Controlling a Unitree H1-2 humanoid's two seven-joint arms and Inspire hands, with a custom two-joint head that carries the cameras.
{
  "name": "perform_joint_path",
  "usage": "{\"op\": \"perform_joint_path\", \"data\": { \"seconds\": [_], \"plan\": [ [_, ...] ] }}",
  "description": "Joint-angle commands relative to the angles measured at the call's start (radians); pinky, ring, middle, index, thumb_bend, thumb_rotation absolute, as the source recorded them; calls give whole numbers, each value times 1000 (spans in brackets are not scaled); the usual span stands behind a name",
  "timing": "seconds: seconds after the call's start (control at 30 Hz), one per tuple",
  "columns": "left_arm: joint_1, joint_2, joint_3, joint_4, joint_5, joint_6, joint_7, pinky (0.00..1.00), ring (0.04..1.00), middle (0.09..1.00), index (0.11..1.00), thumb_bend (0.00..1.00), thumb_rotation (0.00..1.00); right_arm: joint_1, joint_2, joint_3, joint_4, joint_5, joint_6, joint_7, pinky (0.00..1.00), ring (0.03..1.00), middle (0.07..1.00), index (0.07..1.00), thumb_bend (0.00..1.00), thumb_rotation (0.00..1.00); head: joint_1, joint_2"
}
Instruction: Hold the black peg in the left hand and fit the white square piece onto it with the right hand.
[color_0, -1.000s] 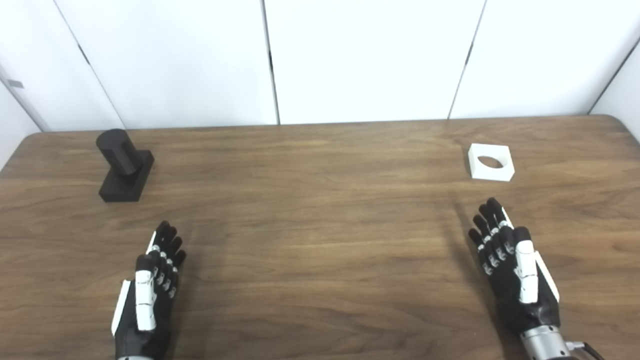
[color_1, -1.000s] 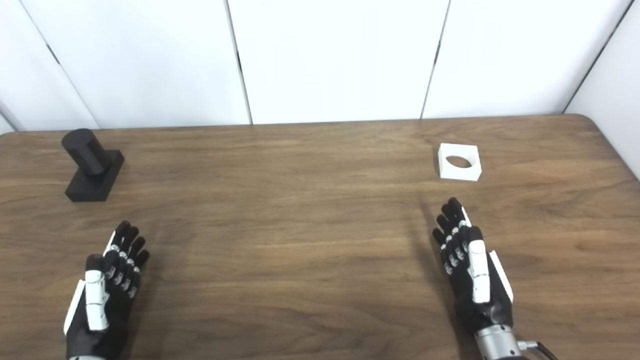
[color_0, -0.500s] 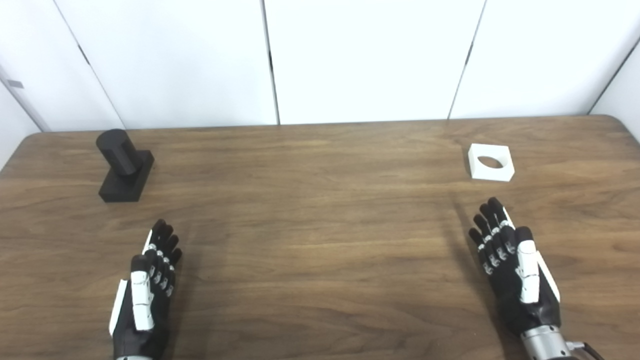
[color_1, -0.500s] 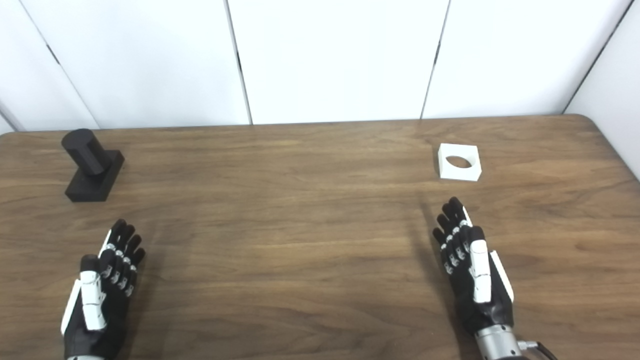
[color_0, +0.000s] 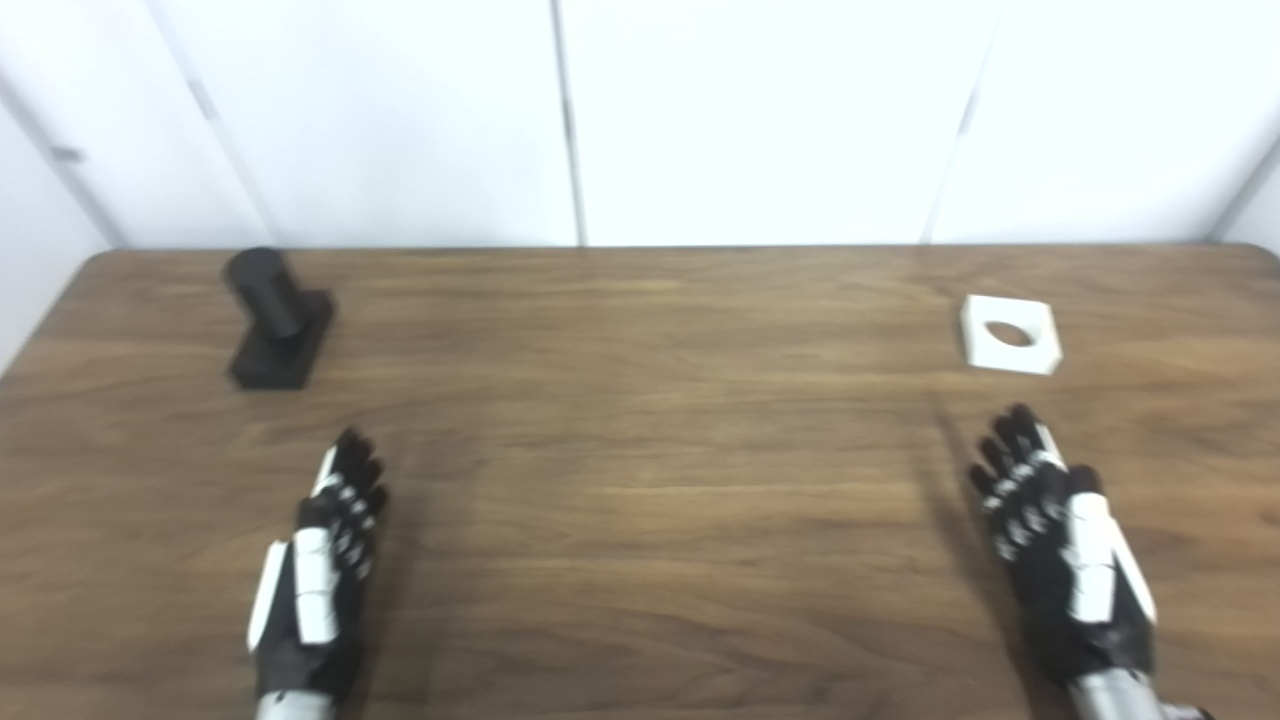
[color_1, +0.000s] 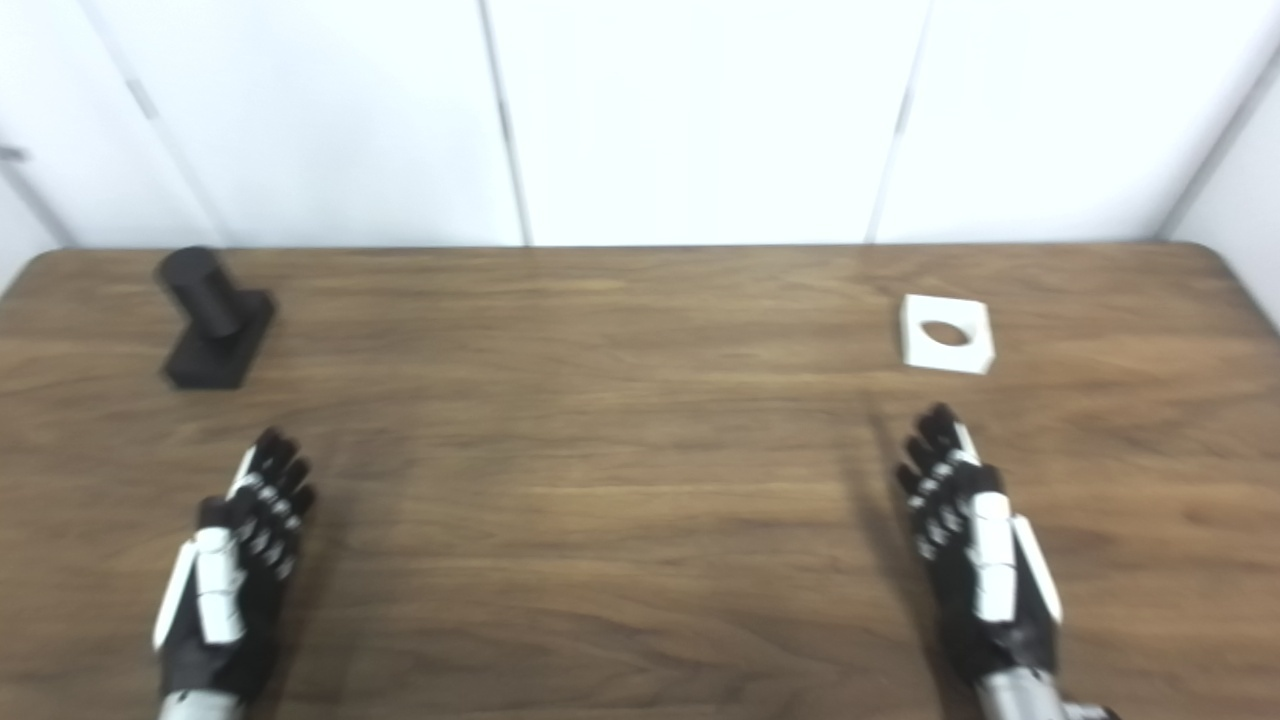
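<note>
At the far left of the wooden table (color_0: 640, 520) the black peg (color_0: 275, 318) stands upright on its rectangular base, untouched. Nearer the front edge, well short of it, the left hand (color_0: 318, 575) is held edge-on with fingers stretched forward and lying close together, nothing held. To take the peg well, the fingers should be spread before the reach, and the base rather than the round post should be wrapped, so that the post is left bare for the fit. At the far right, the white square piece (color_0: 1008, 334) lies flat with its round hole facing up. Just short of it the right hand (color_0: 1065, 555) is extended likewise, fingers straight, close together and empty. The piece is best pinched by two opposite edges, the hole being kept uncovered
</note>
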Motion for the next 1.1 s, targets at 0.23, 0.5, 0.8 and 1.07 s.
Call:
{"op": "perform_joint_path", "data": {
  "seconds": [0.23, 0.5, 0.8, 1.07],
  "plan": [
    [-6, -100, -54, 32, 44, -93, 35, 986, 1000, 1000, 1000, 681, 1000, -30, -19, -38, 42, 39, -73, 58, 1000, 1000, 1000, 1000, 578, 1000, 112, -71],
    [-14, -115, -88, 78, 53, -132, 58, 993, 1000, 1000, 999, 678, 982, -42, -34, -47, 95, 21, -96, 86, 1000, 1000, 1000, 1000, 712, 1000, 184, -134],
    [-16, -118, -114, 104, 45, -153, 71, 983, 1000, 1000, 999, 633, 1000, -51, -36, -53, 110, 45, -98, 104, 1000, 1000, 1000, 1000, 725, 974, 222, -162],
    [-17, -119, -122, 117, 48, -164, 84, 979, 1000, 1000, 1000, 643, 1000, -53, -38, -55, 123, 41, -107, 106, 1000, 996, 977, 977, 707, 959, 210, -167]
  ]
}}
